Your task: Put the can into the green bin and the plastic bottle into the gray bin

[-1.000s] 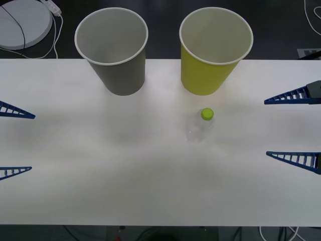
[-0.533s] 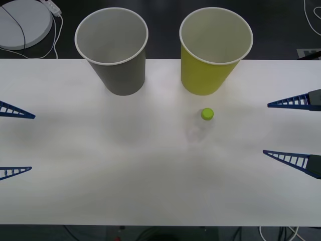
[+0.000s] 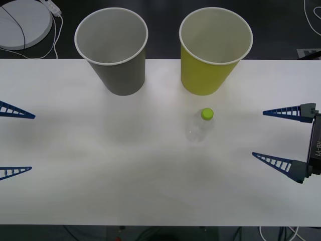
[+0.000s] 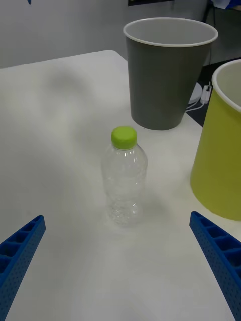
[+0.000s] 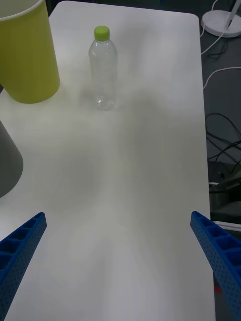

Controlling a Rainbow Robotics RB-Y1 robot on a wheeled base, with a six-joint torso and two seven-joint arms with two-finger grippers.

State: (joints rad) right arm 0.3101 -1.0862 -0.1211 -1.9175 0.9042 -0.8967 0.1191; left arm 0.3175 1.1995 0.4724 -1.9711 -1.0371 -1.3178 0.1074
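Since a second ago your right gripper (image 3: pixel 273 136) has pushed inward from the table's right edge, and its black wrist block now shows; nothing else has shifted. Its blue fingers are spread wide and hold nothing, pointing toward the plastic bottle (image 3: pixel 200 125), which stands upright on the white table (image 3: pixel 100 175), well apart from them. You see the bottle just in front of the green bin (image 3: pixel 213 50), with the gray bin (image 3: pixel 113 49) beside that bin on its left. Your left gripper (image 3: pixel 15 141) sits at the table's left edge, fingers likewise splayed and empty.
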